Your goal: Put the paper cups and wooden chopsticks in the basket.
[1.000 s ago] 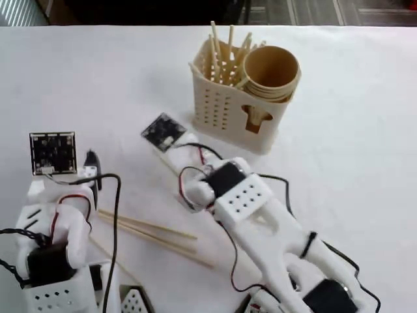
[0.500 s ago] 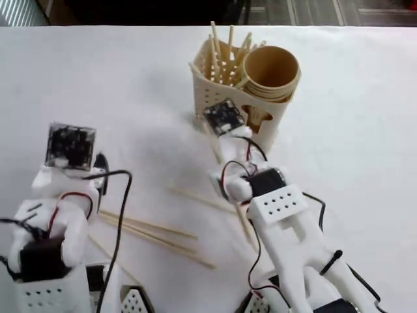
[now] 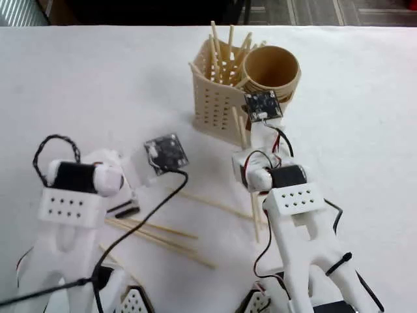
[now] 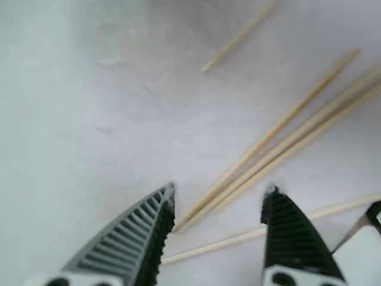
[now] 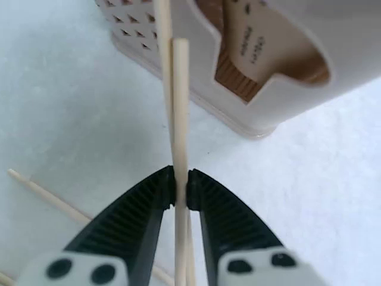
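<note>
The cream perforated basket [image 3: 225, 98] stands at the back centre, with stacked brown paper cups [image 3: 270, 68] and several wooden chopsticks [image 3: 225, 45] upright inside. My right gripper [image 5: 181, 180] is shut on two chopsticks [image 5: 180, 89] just in front of the basket wall [image 5: 286, 89], and their tips point up along it. In the high view the held chopsticks [image 3: 239, 127] lean against the basket's front. My left gripper [image 4: 220, 190] hangs open low over a bundle of loose chopsticks [image 4: 268, 149] lying on the table, its fingers on either side of their ends.
Several loose chopsticks [image 3: 156, 233] lie on the white tablecloth [image 3: 98, 85] in front of the left arm, and one more [image 3: 212, 202] lies between the two arms. Cables trail from both arms near the front edge.
The right arm carried its chopsticks from the table's middle up to the basket front. The left arm swung forward and to the right, over the loose chopsticks.
</note>
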Robot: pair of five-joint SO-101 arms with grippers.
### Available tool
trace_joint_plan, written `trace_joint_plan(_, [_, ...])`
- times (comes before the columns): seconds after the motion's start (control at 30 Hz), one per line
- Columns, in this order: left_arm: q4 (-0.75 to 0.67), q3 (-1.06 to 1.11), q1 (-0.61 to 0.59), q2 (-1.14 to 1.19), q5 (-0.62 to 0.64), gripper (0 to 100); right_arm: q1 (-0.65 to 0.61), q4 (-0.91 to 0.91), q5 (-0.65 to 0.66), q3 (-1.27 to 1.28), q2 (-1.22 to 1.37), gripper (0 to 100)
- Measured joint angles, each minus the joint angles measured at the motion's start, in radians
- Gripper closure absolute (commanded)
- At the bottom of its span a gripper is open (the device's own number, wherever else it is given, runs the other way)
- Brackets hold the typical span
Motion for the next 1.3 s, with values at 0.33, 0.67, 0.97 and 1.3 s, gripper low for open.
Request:
trace_joint_plan(0.33, [-0.161,0.21,0.074,0.164,-0.186,74,0.002,0.0,0.0,0.0,0.0,98.1])
trace_joint_plan(0.67, [-0.347,0.327,0.186,0.29,-0.178,74,0.026,0.0,0.0,0.0,0.0,98.1])
trace_joint_plan(0.97, [-0.358,0.275,0.233,0.443,-0.13,83,0.028,0.0,0.0,0.0,0.0,98.1])
trace_joint_plan(1.3, [-0.345,0.166,0.267,0.628,0.038,98,0.028,0.0,0.0,0.0,0.0,98.1])
